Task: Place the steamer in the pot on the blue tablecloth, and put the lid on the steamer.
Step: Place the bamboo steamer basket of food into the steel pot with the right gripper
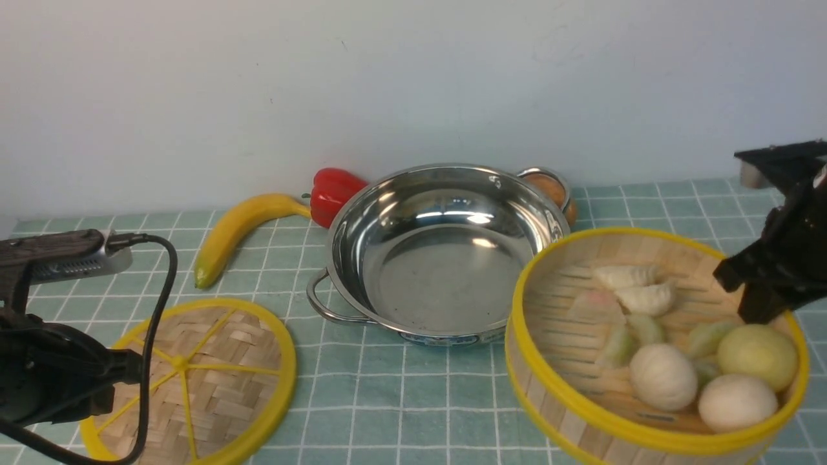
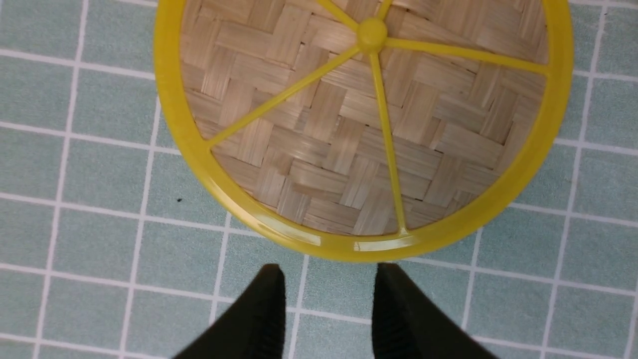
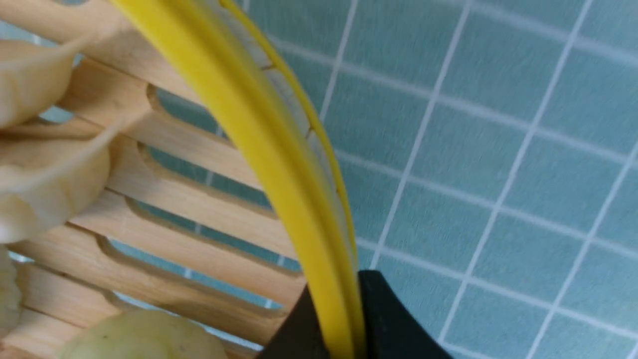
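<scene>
The right gripper [image 3: 341, 309] pinches the rim of the steamer [image 1: 568, 265], which seems lifted off the cloth [image 1: 420, 400] just right of the pot [image 1: 439, 284], while the left gripper [image 2: 329, 299] hangs with jaws apart beside the lid [image 2: 349, 139].

Behind pot [image 1: 439, 278] — brown thing [image 1: 554, 188], mostly hidden; steamer [image 1: 555, 336] cropped below.

Tapered black left tool [image 2: 330, 269], looping black cable [image 1: 174, 258], silver-grey wrist module [image 1: 81, 263].
</scene>
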`<state>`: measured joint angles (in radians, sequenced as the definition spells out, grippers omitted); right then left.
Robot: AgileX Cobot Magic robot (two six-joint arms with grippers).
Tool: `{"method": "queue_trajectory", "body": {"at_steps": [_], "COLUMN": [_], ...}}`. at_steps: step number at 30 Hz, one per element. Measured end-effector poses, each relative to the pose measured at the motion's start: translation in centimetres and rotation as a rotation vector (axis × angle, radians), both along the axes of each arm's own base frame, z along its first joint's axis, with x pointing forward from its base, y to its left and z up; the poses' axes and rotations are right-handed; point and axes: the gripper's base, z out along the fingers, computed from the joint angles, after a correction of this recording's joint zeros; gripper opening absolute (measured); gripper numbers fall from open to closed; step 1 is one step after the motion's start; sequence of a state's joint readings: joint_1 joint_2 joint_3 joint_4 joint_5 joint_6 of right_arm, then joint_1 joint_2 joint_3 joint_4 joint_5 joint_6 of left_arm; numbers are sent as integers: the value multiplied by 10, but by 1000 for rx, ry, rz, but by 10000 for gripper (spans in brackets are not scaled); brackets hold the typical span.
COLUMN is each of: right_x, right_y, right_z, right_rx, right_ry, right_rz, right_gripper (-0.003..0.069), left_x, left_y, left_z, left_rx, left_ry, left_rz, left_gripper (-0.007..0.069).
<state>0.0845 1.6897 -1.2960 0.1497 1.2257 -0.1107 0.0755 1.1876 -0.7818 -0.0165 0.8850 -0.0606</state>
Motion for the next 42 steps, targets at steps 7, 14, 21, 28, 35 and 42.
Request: {"method": "queue_trajectory", "body": {"at_steps": [7,14,21,28,35,42], "right_x": [25,84,129,143,149,150], "right_y": [34,119,157,162,162,161], "right_z": [46,52,-7,-23,-40,-42], "right_rx": [6,31,21,13,-16,-40], "right_ry": [-166,-290,-255,-264,-241,-250], "right_rz": [48,149,156,148,150,153], "right_gripper": [54,54,54,54,54,54], "left_x": [0,1,2,2,2,2], "left_y": [0,0,0,0,0,0], "left_z": [0,0,1,1,1,1], "left_rx": [0,1,2,2,2,2], "left_ry": [-2,-8,-19,-21,-21,-22], "left_rz": [0,0,0,0,0,0], "left_gripper": [244,244,244,244,244,244]}}
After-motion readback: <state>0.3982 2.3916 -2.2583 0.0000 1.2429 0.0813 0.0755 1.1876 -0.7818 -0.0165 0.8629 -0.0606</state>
